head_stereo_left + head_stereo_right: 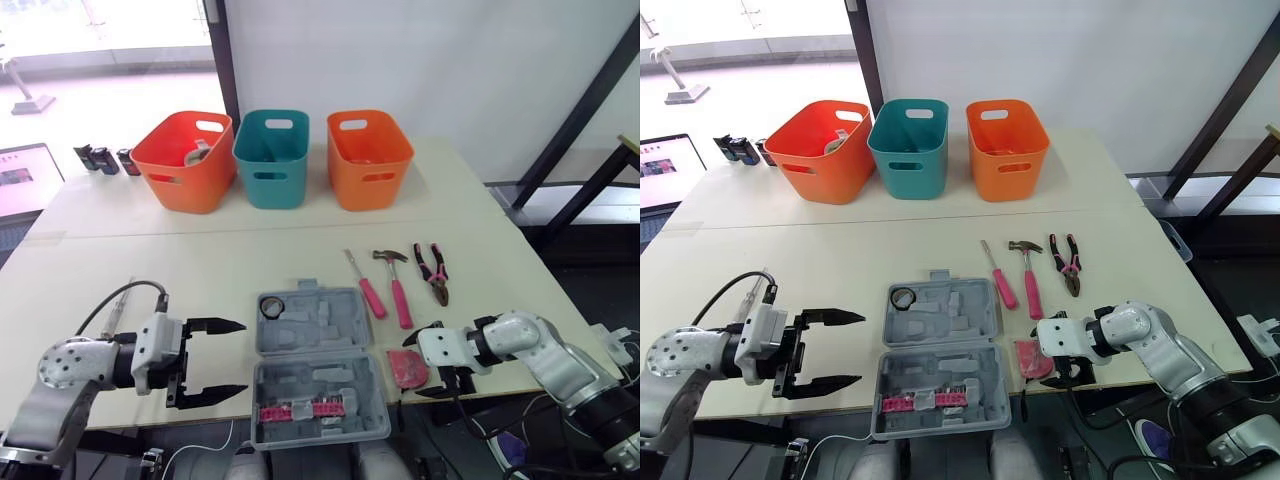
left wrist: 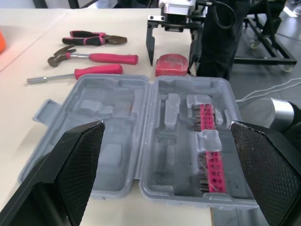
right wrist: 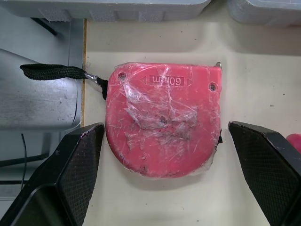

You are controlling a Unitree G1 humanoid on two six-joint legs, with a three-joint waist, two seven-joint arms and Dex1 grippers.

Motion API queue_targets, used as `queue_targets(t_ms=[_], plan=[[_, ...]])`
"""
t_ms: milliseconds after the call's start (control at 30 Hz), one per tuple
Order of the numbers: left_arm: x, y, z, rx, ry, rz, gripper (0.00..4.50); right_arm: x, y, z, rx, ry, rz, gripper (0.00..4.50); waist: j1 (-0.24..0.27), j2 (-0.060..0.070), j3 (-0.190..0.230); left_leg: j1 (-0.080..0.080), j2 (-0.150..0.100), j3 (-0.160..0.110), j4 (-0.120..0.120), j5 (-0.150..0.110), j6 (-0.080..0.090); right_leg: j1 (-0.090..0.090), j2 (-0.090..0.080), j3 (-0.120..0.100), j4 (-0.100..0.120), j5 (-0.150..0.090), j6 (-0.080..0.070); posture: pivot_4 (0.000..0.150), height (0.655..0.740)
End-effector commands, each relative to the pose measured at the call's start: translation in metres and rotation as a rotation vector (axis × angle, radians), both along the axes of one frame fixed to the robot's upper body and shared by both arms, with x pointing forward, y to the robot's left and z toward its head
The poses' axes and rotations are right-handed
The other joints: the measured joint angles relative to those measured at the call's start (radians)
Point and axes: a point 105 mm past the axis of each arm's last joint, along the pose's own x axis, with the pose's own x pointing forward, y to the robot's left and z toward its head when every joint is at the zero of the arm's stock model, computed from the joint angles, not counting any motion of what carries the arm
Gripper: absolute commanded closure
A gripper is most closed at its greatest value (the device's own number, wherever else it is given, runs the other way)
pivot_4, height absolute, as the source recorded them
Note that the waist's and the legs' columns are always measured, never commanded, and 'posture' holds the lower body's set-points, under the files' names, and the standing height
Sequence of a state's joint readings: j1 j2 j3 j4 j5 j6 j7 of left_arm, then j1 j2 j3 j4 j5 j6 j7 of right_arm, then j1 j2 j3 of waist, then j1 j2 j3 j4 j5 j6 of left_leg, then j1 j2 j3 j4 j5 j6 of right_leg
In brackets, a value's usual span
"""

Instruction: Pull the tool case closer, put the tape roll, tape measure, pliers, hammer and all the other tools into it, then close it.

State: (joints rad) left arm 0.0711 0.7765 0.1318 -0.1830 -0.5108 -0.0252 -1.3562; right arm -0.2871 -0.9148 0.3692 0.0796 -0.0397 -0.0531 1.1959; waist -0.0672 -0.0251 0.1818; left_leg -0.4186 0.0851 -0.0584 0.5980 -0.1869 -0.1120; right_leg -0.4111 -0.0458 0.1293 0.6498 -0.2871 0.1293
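The right gripper hung over the red tape measure, its two black fingers spread wide to either side and touching nothing. The tape measure lay flat at the front edge of the table, just beside the open grey tool case, with its black strap trailing past the edge. Its crinkled plastic wrap looked slippery, so a shallow or off-centre squeeze could squirt it out and off the table. A snagged strap might drag it too. Beyond it lay the screwdriver, hammer and pliers. The left gripper, fingers also apart, sat at the case's other side, holding nothing
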Motion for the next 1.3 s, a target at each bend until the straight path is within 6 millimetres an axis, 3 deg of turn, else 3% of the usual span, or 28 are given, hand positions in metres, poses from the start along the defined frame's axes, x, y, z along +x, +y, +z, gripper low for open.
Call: queue_targets(t_ms=[33,100,233,500,667,800,900,1033,1300], plan=[[0.001,0.001,0.002,0.002,-0.003,-0.01,0.0,-0.001,0.005,0.004,0.039,0.003,-0.001,0.84,0.0,0.0,0.0,0.001,0.0,0.0,0.0,0.0,0.0,0.001,0.0,0.0,0.0,0.0,0.0,0.15,0.74],[0.001,0.002,0.002,0.001,-0.002,-0.005,0.0,-0.002,0.007,0.006,0.057,0.015,0.0,1.62,-0.002,0.0,0.0,0.002,0.0,0.0,0.0,0.0,0.0,0.001,0.0,0.0,0.0,0.0,0.0,0.15,0.74],[0.002,0.002,0.002,-0.003,-0.003,0.001,0.0,-0.004,0.013,0.014,0.079,0.017,0.016,1.64,-0.002,0.0,0.0,0.002,0.0,0.0,0.0,0.0,0.0,0.002,0.0,0.0,0.0,0.0,0.0,0.15,0.74],[0.004,0.006,0.0,0.001,0.0,0.028,0.0,0.011,0.035,0.083,0.131,-0.037,0.037,1.64,-0.002,0.001,0.001,0.002,0.0,0.0,0.0,0.0,0.0,0.002,0.0,0.0,0.0,0.0,0.0,0.15,0.74],[0.007,0.008,0.0,0.004,0.001,0.036,0.0,0.032,0.056,0.11,0.102,-0.036,0.024,1.64,-0.001,0.001,0.001,0.002,0.0,0.0,-0.001,0.0,0.0,0.001,0.0,0.0,0.0,0.0,0.0,0.15,0.74],[0.012,0.009,0.003,0.006,-0.013,0.044,0.0,0.057,0.076,0.11,0.043,-0.072,-0.007,1.64,-0.003,0.001,0.001,0.002,0.0,0.0,-0.001,0.0,0.0,0.0,0.0,0.0,0.0,0.0,0.0,0.15,0.74],[0.014,0.008,0.004,0.006,-0.02,0.044,0.0,0.069,0.091,0.099,-0.057,-0.093,0.003,1.64,-0.002,0.001,0.001,0.001,0.0,0.0,-0.002,0.0,0.0,0.0,0.0,0.0,0.0,0.0,0.0,0.15,0.74],[0.013,0.008,0.004,0.006,-0.019,0.043,0.0,0.087,0.094,0.085,-0.215,-0.162,0.009,1.64,0.0,0.001,0.001,-0.004,0.0,0.0,-0.002,0.0,0.0,-0.005,0.0,0.0,0.001,0.0,0.001,0.15,0.74],[0.01,0.007,0.001,0.002,-0.01,0.05,0.0,0.097,0.106,0.075,-0.33,-0.168,0.037,1.64,-0.003,0.002,0.001,-0.007,0.0,0.0,-0.002,0.0,0.0,-0.01,0.001,0.0,0.003,0.001,0.003,0.15,0.74]])
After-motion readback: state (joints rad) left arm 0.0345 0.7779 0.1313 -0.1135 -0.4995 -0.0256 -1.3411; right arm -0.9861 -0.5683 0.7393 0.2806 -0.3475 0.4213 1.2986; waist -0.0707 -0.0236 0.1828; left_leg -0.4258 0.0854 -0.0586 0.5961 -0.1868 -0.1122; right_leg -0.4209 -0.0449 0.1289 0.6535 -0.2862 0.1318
